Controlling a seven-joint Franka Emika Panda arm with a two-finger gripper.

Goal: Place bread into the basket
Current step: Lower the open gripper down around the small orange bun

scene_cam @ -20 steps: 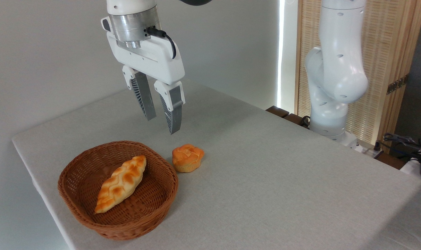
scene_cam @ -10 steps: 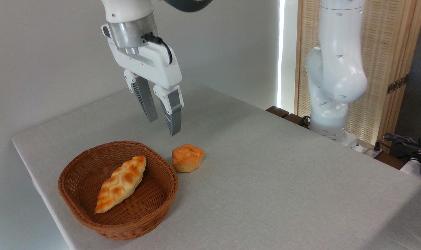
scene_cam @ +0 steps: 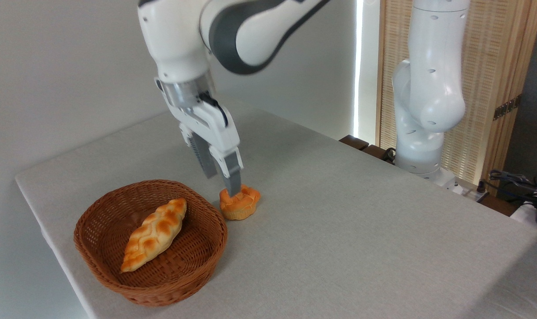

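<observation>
The bread (scene_cam: 245,204), a small orange-brown bun with a lobed top, sits on the grey table just right of the basket (scene_cam: 194,250). The basket is round, brown and woven. My gripper (scene_cam: 222,185) hangs tilted right above the bun's left side. It is open, and the nearer fingertip (scene_cam: 233,188) overlaps the bun's top in the picture. I cannot tell whether that fingertip touches the bun. The far fingertip stands behind and left of the bun, over the table between bun and basket.
A long braided golden loaf (scene_cam: 154,233) lies inside the basket. The arm's white base column (scene_cam: 427,93) stands at the table's far right edge, with cables (scene_cam: 514,180) beside it. The table's left edge (scene_cam: 47,230) runs close to the left of the basket.
The gripper has come down and to the right, from well above the table to just over the bun, and has tilted more. Bun, loaf and basket have not moved.
</observation>
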